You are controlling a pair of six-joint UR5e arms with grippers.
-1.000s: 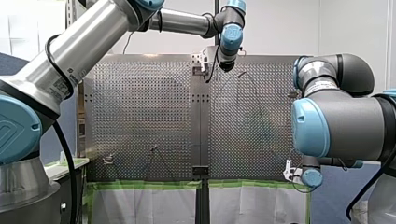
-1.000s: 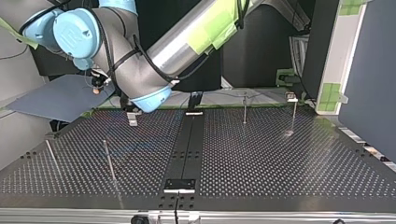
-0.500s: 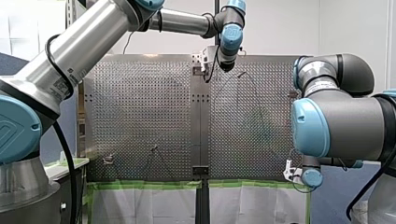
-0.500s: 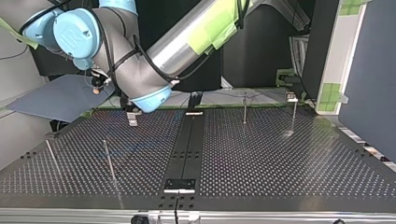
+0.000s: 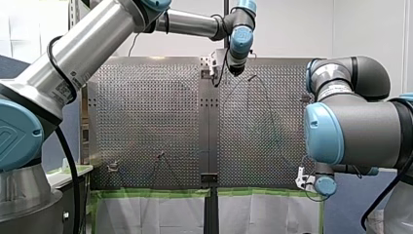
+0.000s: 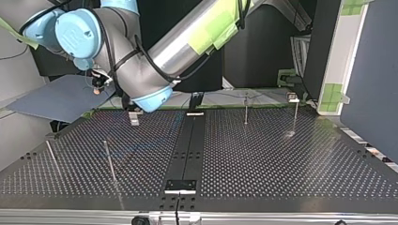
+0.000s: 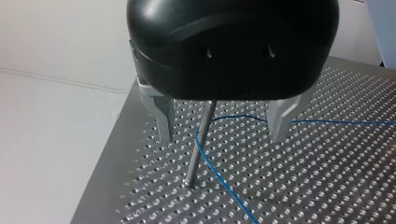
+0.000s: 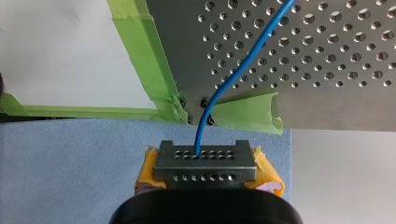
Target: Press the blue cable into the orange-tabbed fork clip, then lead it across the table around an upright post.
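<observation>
**Left gripper open astride the post, right gripper clamped on the cable**

My black left gripper (image 7: pixel 222 136) hangs near the table's far edge with its bare metal fingers (image 7: pixel 164 119) spread wide. One finger stands on each side of the slim upright metal post (image 7: pixel 198 140), and neither touches the post or the cable. The thin blue cable (image 7: pixel 219 175) bends around the post just below the gripper and runs off both ways across the silver perforated metal table (image 7: pixel 327 186). I judge the wide stance leaves the loop free rather than dragging it off.

My right gripper (image 8: pixel 204 163) is closed, its yellow pads (image 8: pixel 266 172) and holed metal tips pinching the blue cable. From there the cable rises over a table corner edged with green tape (image 8: pixel 144 51) (a hold off the table's edge probably draws the run tight against the post).

I cannot pick out the orange-tabbed fork clip in any view, so whether the cable sits in it is unclear.
</observation>
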